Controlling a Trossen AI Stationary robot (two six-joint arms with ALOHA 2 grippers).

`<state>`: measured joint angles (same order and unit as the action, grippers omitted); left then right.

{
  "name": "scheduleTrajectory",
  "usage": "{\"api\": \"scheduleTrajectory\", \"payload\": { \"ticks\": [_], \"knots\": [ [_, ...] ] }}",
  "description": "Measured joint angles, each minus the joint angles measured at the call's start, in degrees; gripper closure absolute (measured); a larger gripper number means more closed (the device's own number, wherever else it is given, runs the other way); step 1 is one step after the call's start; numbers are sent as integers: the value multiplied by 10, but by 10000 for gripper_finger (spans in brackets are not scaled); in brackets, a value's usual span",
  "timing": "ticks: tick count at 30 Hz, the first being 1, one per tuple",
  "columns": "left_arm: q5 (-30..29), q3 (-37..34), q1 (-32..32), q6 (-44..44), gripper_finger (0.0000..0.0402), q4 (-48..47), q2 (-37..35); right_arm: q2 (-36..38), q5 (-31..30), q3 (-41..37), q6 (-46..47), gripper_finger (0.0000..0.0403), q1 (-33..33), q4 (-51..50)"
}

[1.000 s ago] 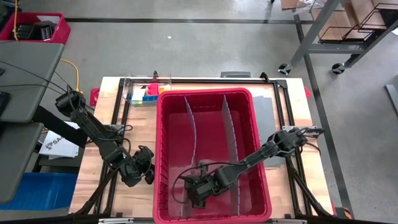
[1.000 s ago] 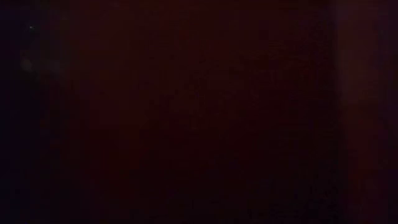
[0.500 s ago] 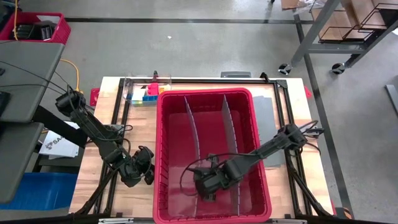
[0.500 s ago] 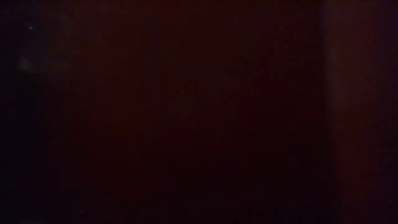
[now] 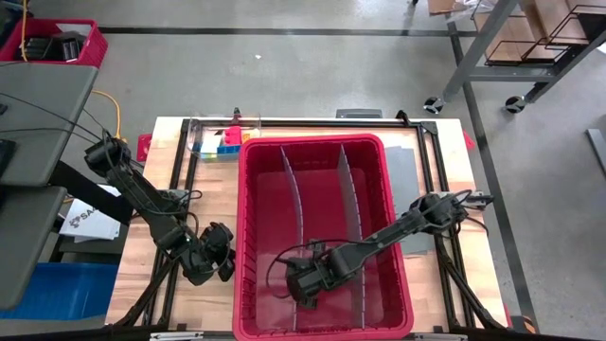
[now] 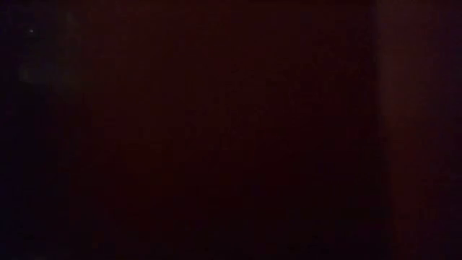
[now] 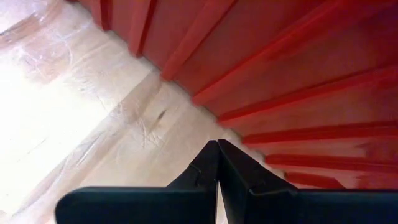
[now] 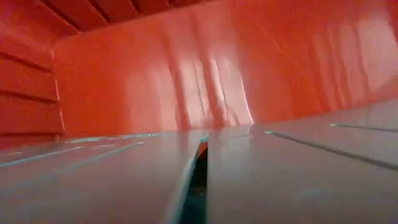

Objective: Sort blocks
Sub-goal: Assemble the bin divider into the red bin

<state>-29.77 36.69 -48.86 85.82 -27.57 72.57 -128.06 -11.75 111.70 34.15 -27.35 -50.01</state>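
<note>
High view: blocks are seen bunched at the bench's far edge, toward its left corner, just outside the far-left corner of the red bin; no blocks can be made out inside the bin. The right gripper is reached into the bin near its near wall, low at the left grey divider, jaws closed, nothing seen held. In the right wrist view only red wall and a grey sheet are shown, no block. The left gripper is parked on the bench beside the bin's left wall, toward the near edge, jaws closed on nothing in the left wrist view. Low view is dark, nothing usable.

Key relation: blocks lie toward the far edge from both jaws, well apart from each. The left arm is judged nearer, with bare bench along the bin's left wall; the right would have to be lifted out over the rim first. Block long axis cannot be told.
</note>
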Motion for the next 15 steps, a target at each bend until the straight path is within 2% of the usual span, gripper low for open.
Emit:
{"api": "scheduleTrajectory", "payload": {
  "ticks": [4, 8, 11, 15],
  "knots": [
    [3, 0, 0, 0, 401, -2, -1, 13, 1, -1, 14, 403, 0, -24],
    [0, 0, 0, -12, 402, -5, -15, 61, 19, -1, 34, 403, -6, -110],
    [-2, 0, 0, -20, 401, -19, -37, 105, 7, -1, 108, 403, -19, -182],
    [-19, 0, 2, -25, 402, -32, -55, 170, -16, 0, 214, 403, -30, -200]
  ]
}}
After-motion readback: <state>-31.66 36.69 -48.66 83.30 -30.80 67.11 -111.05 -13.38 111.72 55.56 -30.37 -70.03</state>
